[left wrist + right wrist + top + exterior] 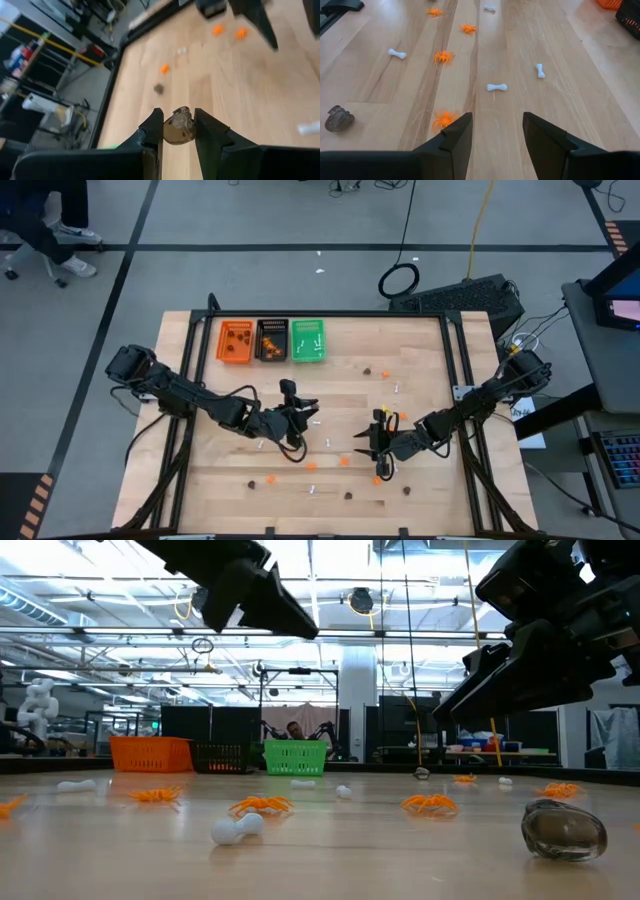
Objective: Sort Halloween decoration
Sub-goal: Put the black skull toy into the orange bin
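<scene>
Here, nearest the front edge of the table (420, 350), a few trinkets lie loose: a white bone (311, 489), two brown skulls (349, 495) and an orange spider (269, 478). In the low view a brown skull (564, 829) and a white bone (236, 828) sit closest, with orange spiders (429, 804) just behind them.

A little farther in, the right gripper (379, 442) hangs over the wood right of centre, its fingers (451, 137) parted with nothing between them. Just ahead of its tips lie an orange spider (444, 119) and a white bone (497, 87), with more spiders and bones scattered beyond and a brown skull (339, 118) off to one side.

About level with it, left of centre, the left gripper (297, 412) is above the table. Its fingers (153, 131) are clamped on a brown skull (179, 125), pinched between the tips. Past it, on the wood, lie another brown piece (159, 89) and orange pieces (164, 68).

Farther back, a few trinkets dot the middle of the table, among them a skull (367, 369) and a bone (397, 389).

At the far edge, left of centre, three trays stand touching in a row: orange tray (236, 341), black tray (272, 340), green tray (308, 340). Each has small pieces in it; their kind is hard to tell.
</scene>
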Tool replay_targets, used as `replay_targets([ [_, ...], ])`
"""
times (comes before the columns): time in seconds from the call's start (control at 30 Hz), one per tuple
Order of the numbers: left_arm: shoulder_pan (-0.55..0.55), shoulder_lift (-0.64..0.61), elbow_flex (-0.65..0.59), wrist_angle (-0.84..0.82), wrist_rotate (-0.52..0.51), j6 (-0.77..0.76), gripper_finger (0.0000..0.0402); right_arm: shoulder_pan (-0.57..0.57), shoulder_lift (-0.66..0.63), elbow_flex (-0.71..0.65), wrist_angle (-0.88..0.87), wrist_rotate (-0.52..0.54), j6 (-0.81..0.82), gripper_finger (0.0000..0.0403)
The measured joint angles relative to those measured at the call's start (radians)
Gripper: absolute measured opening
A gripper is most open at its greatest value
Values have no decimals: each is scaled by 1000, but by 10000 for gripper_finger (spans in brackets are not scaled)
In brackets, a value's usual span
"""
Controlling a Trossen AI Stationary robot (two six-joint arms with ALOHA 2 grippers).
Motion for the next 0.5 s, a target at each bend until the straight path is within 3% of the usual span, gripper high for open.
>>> replay_targets([
  [0.27, 66, -185, 0, -348, -4, -89, 73, 0, 0, 0, -1, 0, -1, 162],
  [0.5, 268, -380, 0, -713, -2, -229, 73, 0, 0, 0, 3, 0, -8, 162],
])
